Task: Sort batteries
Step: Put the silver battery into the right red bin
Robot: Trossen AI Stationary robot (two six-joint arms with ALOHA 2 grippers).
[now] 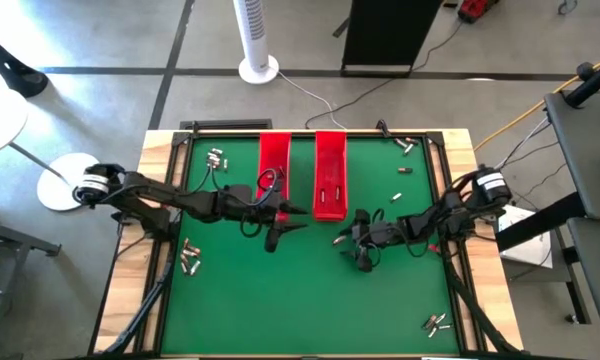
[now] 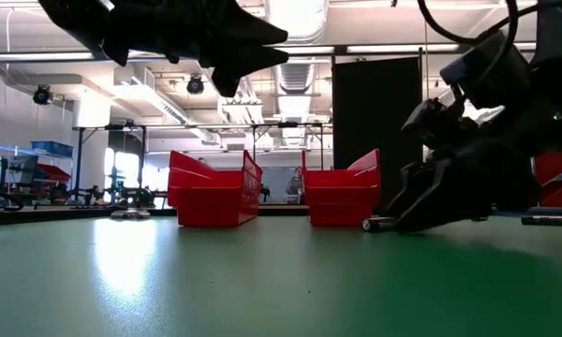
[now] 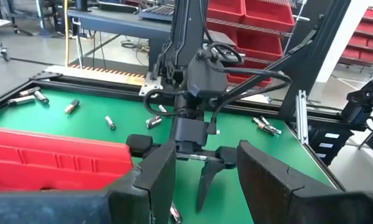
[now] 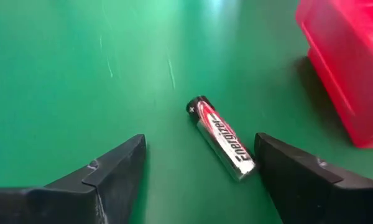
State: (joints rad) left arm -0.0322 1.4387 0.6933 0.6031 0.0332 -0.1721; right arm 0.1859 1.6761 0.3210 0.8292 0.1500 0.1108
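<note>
A single battery (image 4: 222,140), silver and red with a black end, lies flat on the green mat (image 1: 280,300), in front of the right red tray (image 1: 329,175). My right gripper (image 4: 200,146) is low over the mat, open, with one finger on either side of this battery; I see no touch. The same battery (image 2: 379,223) shows at the tips of the right gripper (image 2: 421,211) in the low view. My left gripper (image 3: 206,152) hangs open and holds nothing, above the mat by the near end of the left red tray (image 1: 273,170). It points toward the right arm.
Loose batteries lie in small groups on the mat: far left (image 1: 216,157), near left (image 1: 190,258), far right (image 1: 405,145) and near right (image 1: 438,322). The two trays stand side by side at the far middle. The near middle of the mat is bare.
</note>
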